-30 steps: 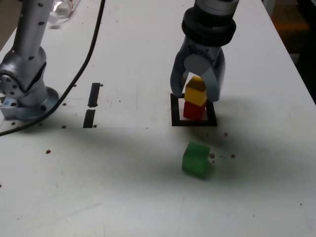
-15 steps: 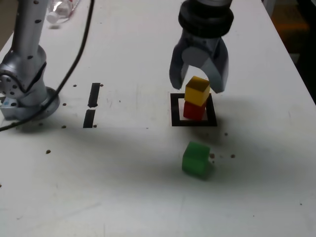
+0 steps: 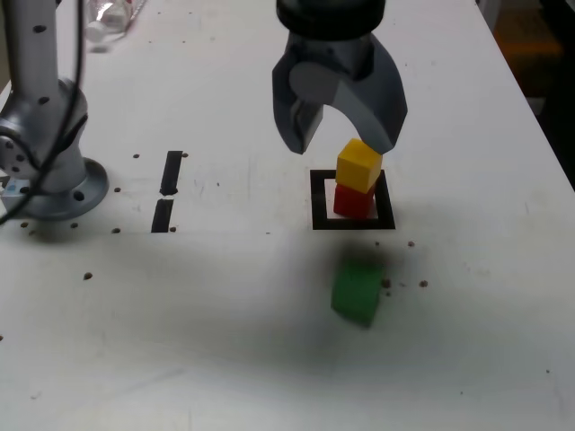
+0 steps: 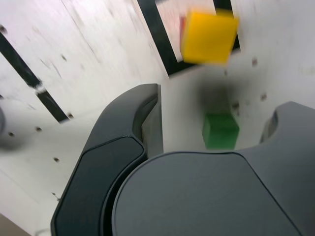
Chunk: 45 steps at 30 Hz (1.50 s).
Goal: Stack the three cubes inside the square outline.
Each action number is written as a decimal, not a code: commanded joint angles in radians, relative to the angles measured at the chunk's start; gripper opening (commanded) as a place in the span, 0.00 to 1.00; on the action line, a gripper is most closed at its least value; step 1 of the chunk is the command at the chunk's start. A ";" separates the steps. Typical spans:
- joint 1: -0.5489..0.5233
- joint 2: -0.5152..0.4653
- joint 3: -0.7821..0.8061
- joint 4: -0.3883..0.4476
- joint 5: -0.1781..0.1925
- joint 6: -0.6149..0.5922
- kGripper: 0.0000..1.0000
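Note:
The yellow cube (image 3: pixel 359 165) rests on the red cube (image 3: pixel 353 201), and both stand inside the black square outline (image 3: pixel 320 208). On the white table, nearer the camera than the outline, lies the green cube (image 3: pixel 356 291). My gripper (image 3: pixel 340 135) hangs open above and slightly in front of the stack, holding nothing. In the wrist view the yellow cube (image 4: pixel 208 37) hides most of the red one, the outline (image 4: pixel 156 33) shows beside it, and the green cube (image 4: pixel 221 130) sits between my spread fingers (image 4: pixel 147 123).
Two short black strips (image 3: pixel 168 190) lie on the table towards the exterior view's left. The arm's silver base (image 3: pixel 47 153) stands at the far left. Small dark specks dot the table (image 3: pixel 225 341).
My gripper has let go of the yellow cube, opened, and risen up and towards the exterior view's left. The yellow cube stays on the red one; the green cube has not moved.

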 commanded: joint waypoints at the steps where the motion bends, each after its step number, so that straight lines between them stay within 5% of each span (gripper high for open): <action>1: -0.045 -0.015 0.010 -0.021 -0.008 -0.031 0.92; 8: -0.196 -0.016 0.030 -0.107 0.003 -0.167 1.00; 27: -0.265 0.119 0.020 -0.083 0.023 -0.171 0.98; 45: -0.266 0.291 -0.042 -0.113 -0.055 -0.118 0.98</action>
